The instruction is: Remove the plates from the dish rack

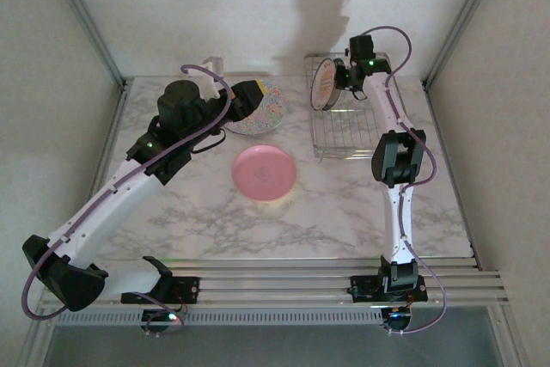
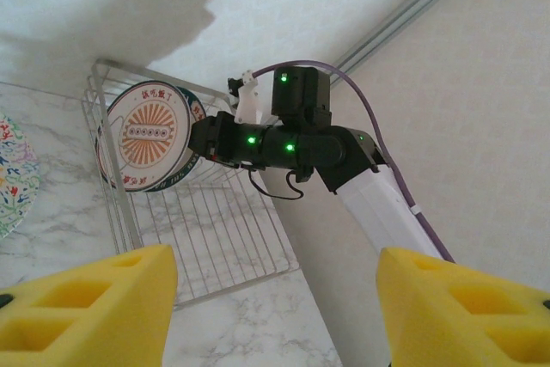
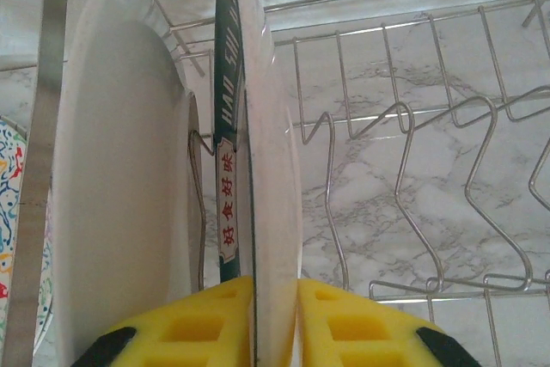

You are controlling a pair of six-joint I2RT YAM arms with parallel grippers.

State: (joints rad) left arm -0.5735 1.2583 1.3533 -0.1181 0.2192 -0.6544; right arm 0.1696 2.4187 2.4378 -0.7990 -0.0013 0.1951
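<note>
The silver wire dish rack (image 1: 344,126) sits at the table's far right. A white plate with an orange emblem and dark rim (image 1: 323,83) stands upright at its far end, and my right gripper (image 1: 345,75) is shut on the edge of a green-rimmed plate beside it. In the right wrist view the green-rimmed plate (image 3: 258,152) is edge-on, pinched between the yellow pads (image 3: 202,324) of the right gripper (image 3: 275,320). A pink plate (image 1: 264,171) lies flat mid-table, a floral plate (image 1: 258,111) behind it. My left gripper (image 1: 249,96) hovers by the floral plate, open (image 2: 275,315), facing the rack (image 2: 215,229) and white plate (image 2: 150,135).
The right arm (image 2: 292,139) reaches across the rack's far side. A white rounded surface (image 3: 120,169) that I cannot identify stands just left of the held plate. Bent wire dividers (image 3: 404,169) line the rack floor. Enclosure walls close in behind and at both sides.
</note>
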